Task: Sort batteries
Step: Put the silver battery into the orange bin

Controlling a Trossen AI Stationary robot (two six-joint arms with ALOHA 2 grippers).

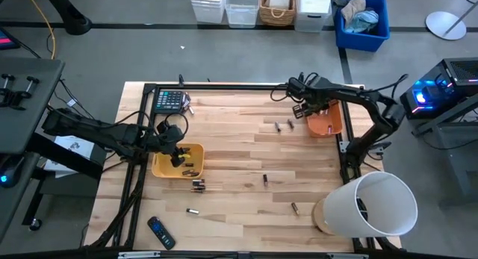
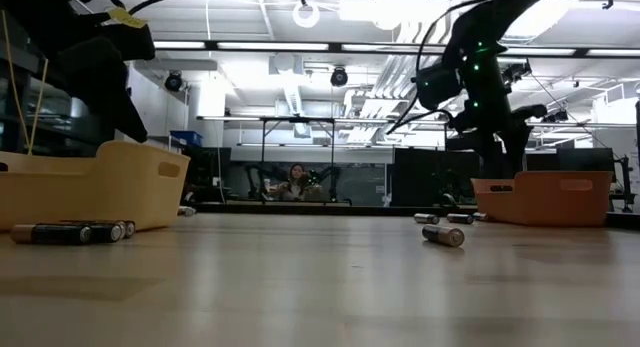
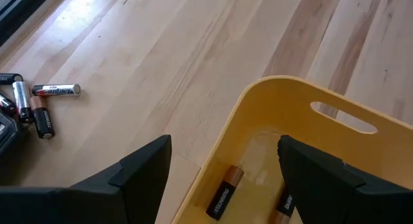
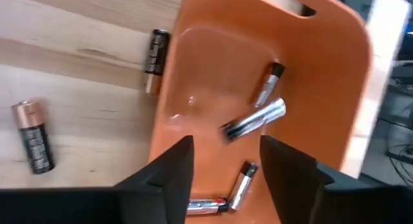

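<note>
Sorting is partly done, you can judge: the yellow bin [image 1: 178, 161] holds a few batteries [image 3: 224, 193], the orange bin [image 4: 310, 75] several silvery ones [image 4: 254, 120]. Your left tool [image 3: 222, 175] hangs spread and empty over the yellow bin; your right tool [image 4: 226, 169] is likewise spread over the orange one. Loose cells [image 1: 264, 180] remain scattered on the worktop [image 1: 239, 151], some beside each bin.
</note>
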